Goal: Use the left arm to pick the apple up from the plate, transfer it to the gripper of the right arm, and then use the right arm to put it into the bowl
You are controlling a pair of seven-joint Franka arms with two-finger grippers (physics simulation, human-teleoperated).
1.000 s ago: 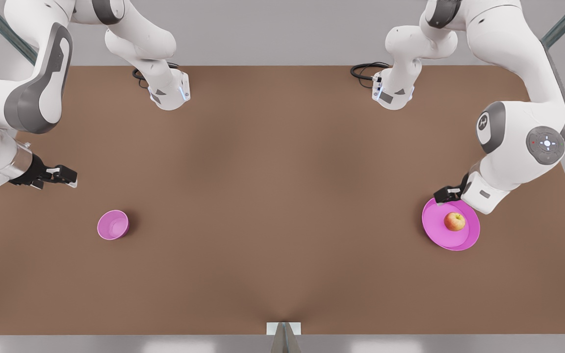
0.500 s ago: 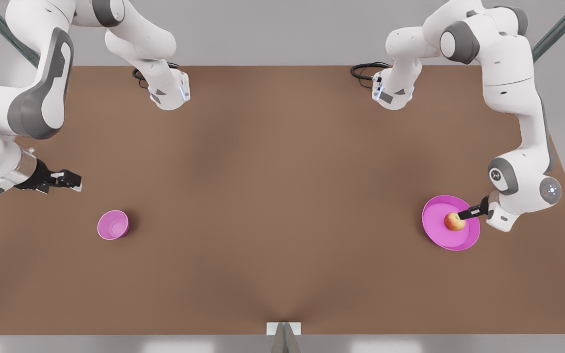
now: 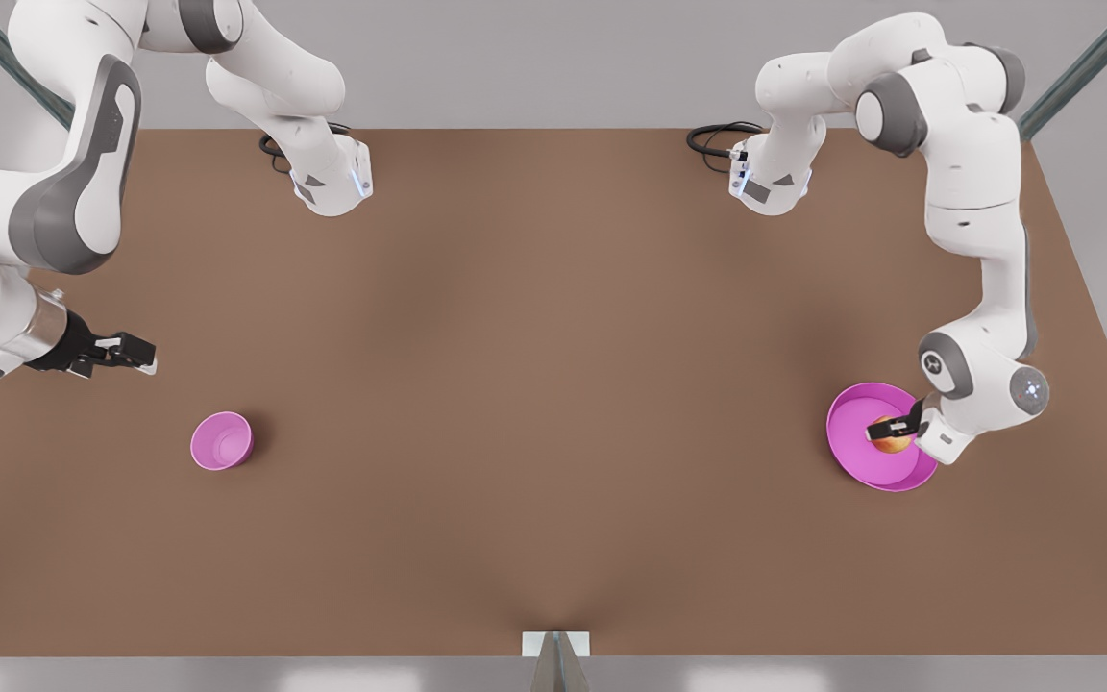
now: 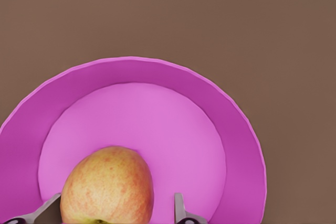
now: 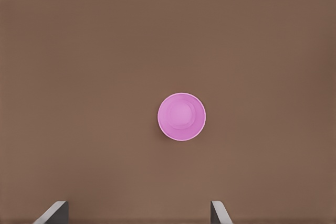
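A: Where's the apple (image 3: 890, 439) rn?

B: On the plate (image 3: 851, 452), near the tabletop's edge at the front view's right, toward the near side. Left gripper (image 3: 892, 430) is right down on it, arm reaching in from the outer edge.

A: Fingers?

B: Wide apart, one each side of the apple. In the left wrist view the apple (image 4: 107, 184) sits between both fingertips (image 4: 179, 208) but off-centre: it's up against one finger, w/ a clear gap of bare plate (image 4: 157, 124) to the other. Not clamped yet, I'd say.

A: So next move hinges on that offset?

B: Prob yes. Closing should centre it, but a round apple could roll or squirt out on the shallow dish.

A: Right arm?

B: Waiting. Right gripper (image 3: 121, 351) hangs over the tabletop's edge at the front view's left, empty, fingers spread wide. Bowl (image 3: 221, 440) is just past it toward the near edge, well apart from the plate. Right wrist view has the bowl (image 5: 181, 116) ahead, off-centre, nearer the right-hand finger.
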